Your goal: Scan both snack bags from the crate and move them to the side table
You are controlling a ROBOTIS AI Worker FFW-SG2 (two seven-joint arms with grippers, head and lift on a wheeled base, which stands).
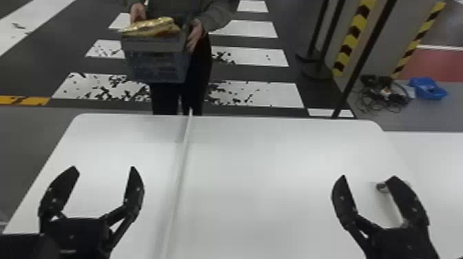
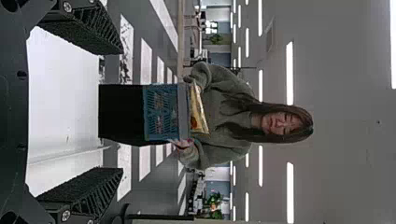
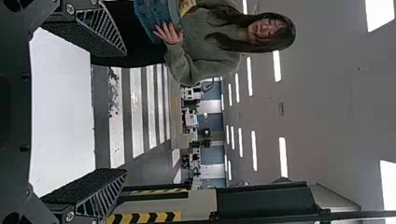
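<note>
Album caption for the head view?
A person holding a crate topped with gold snack bag beyond open left gripper and right gripper.

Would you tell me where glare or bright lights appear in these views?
Head view: soft, pale glare on the white table; left wrist view: lit ceiling strips, and the tabletop glows bright; right wrist view: more lit ceiling strips, plus brighter ceiling panels.

Well beyond the fingers of the left gripper [image 1: 103,167], the gold bag [image 1: 151,26] and the walls hid the inside of the crate [image 1: 156,67]; the head view's edge cut off the holder [image 1: 175,7] at the chest. Beyond the right gripper's fingers, a cable tangle [image 1: 387,94] was blurred. One finger partly hid a round thing [image 1: 381,187] (too small to name, honestly).
</note>
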